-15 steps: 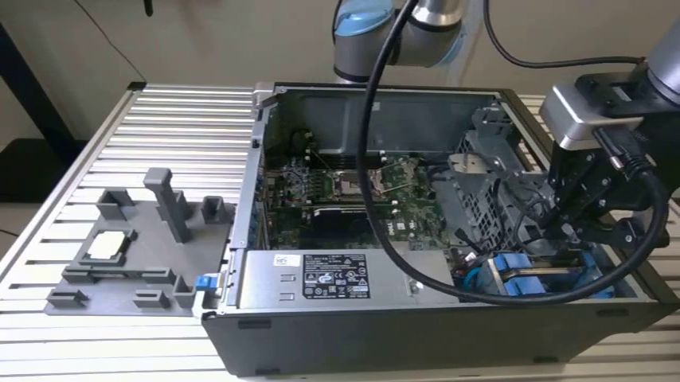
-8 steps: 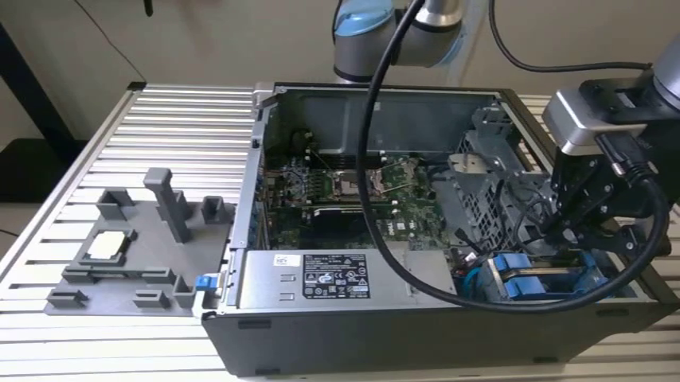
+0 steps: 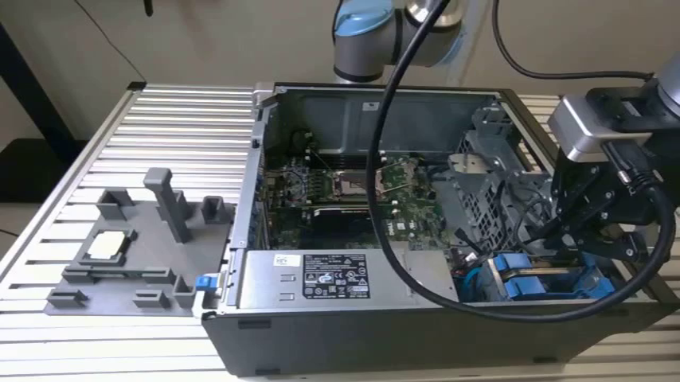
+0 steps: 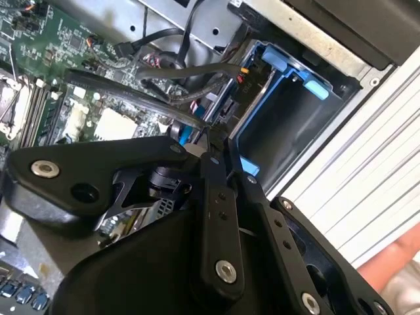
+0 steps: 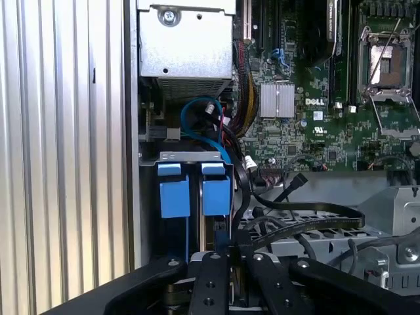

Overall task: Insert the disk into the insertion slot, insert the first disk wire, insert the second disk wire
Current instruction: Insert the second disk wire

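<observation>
My gripper (image 3: 568, 243) reaches down into the open computer case at the exterior view's right, over the insertion slot (image 3: 531, 285). The slot is a grey metal bay (image 5: 190, 156) with two blue plastic tabs (image 5: 215, 190) side by side. In both wrist views the black fingers (image 4: 211, 164) stand close together. They look shut on the end of a black flat disk wire (image 4: 131, 95) right beside the bay's blue frame (image 4: 285, 72). The wire (image 5: 308, 213) loops back over the metal cage. The disk's grey body is hidden.
The motherboard (image 3: 340, 187) fills the case's middle, with the power supply (image 3: 330, 278) in front. A perforated grey cage (image 3: 489, 179) stands behind the bay amid loose cables. A grey fixture plate (image 3: 127, 255) lies on the ribbed table (image 3: 181, 119) at the exterior view's left.
</observation>
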Robot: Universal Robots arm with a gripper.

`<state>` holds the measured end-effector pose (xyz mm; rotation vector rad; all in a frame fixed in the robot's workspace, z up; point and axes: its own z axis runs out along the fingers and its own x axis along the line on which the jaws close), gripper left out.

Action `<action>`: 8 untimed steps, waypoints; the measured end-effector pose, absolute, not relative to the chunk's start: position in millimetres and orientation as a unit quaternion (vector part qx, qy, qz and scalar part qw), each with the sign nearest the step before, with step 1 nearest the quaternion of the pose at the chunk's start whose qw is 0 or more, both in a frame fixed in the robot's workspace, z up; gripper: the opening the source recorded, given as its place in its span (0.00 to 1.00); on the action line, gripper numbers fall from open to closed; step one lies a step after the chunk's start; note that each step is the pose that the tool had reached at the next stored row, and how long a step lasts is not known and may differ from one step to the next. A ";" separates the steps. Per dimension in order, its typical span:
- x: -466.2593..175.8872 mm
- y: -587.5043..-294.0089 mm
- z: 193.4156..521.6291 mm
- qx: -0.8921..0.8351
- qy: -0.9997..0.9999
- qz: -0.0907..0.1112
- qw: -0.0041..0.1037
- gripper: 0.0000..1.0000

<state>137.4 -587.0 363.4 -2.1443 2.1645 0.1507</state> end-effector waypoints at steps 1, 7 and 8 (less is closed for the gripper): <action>137.7 -587.4 361.8 -0.702 0.709 0.049 0.046 0.16; 139.6 -589.1 353.1 -0.702 0.709 0.051 0.048 0.16; 139.7 -589.3 351.6 -0.702 0.709 0.050 0.048 0.16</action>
